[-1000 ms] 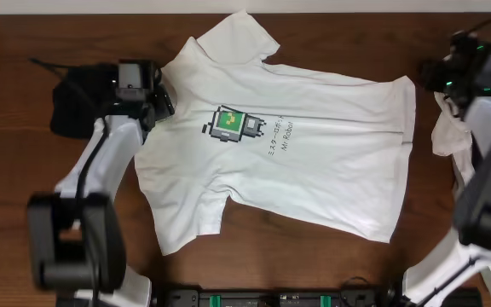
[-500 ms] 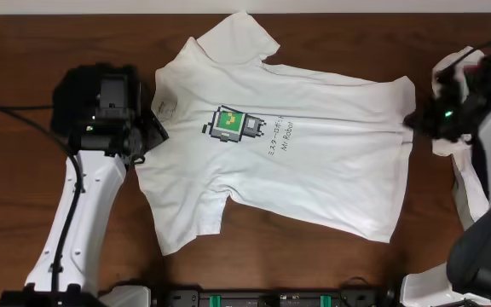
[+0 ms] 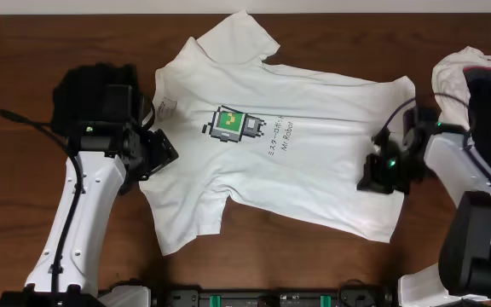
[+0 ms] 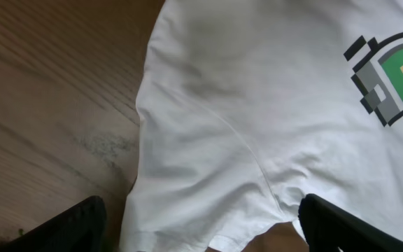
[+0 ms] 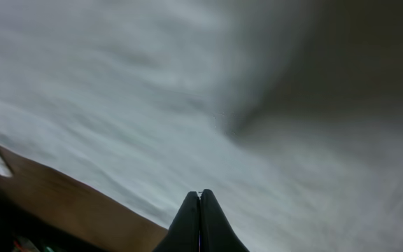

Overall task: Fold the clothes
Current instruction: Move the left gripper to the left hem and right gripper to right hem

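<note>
A white T-shirt (image 3: 314, 162) lies spread flat on the wooden table, its green-and-grey robot print (image 3: 231, 125) facing up. My left gripper (image 3: 158, 152) hovers at the shirt's left edge, near the sleeve. In the left wrist view that gripper (image 4: 201, 238) is open, with the white sleeve (image 4: 208, 189) lying below the gap between the black fingers (image 4: 68, 224). My right gripper (image 3: 373, 177) is over the shirt's hem end. In the right wrist view it (image 5: 200, 203) is shut, tips pressed together above white fabric (image 5: 117, 91), with nothing seen between them.
A black garment (image 3: 79, 94) lies at the back left, under the left arm. A heap of white and dark clothes (image 3: 476, 77) sits at the right edge. Bare wood (image 3: 297, 247) shows in front of the shirt, and a black rail (image 3: 271, 297) lines the front edge.
The right arm swung from the heap at the right onto the shirt's hem end and its jaws shut. The left gripper shifted slightly forward along the shirt's left edge and opened wider.
</note>
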Action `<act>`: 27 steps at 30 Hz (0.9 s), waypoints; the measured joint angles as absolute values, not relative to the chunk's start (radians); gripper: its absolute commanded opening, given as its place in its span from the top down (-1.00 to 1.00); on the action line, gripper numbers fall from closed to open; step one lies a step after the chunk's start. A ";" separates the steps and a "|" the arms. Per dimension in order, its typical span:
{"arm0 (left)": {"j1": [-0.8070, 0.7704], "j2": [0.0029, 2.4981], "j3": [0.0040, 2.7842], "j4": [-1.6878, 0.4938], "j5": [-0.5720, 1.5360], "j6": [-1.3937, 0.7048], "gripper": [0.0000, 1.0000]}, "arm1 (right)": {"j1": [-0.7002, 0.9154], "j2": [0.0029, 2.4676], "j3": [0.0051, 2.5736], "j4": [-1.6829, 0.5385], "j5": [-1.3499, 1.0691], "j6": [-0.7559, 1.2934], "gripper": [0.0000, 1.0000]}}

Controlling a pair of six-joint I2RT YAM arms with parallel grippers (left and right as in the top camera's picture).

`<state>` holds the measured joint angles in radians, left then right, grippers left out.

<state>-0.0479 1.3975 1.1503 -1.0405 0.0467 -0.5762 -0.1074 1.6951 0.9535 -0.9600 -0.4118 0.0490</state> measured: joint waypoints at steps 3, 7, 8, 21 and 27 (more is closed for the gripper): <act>-0.048 1.398 1.142 -1.040 0.050 -0.576 -0.88 | -0.105 1.695 0.897 -0.926 -0.387 0.068 0.98; -0.048 1.397 1.139 -1.040 0.050 -0.576 -0.92 | -0.105 1.695 0.822 -0.887 -0.318 0.121 0.98; -0.048 1.398 1.139 -1.040 0.051 -0.576 -0.92 | -0.106 1.689 0.810 -0.884 -0.318 0.133 0.97; -0.048 1.398 1.139 -1.047 0.051 -0.549 -0.95 | -0.106 1.641 0.756 -0.833 -0.318 0.258 0.96; -0.048 1.398 1.139 -1.059 0.052 -0.533 -0.97 | -0.106 1.663 0.783 -0.917 -0.302 0.268 0.80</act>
<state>-0.0479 1.3975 1.1389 -1.0588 0.0525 -0.5327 -0.1059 1.6630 0.7830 -0.9169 -0.3016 0.2680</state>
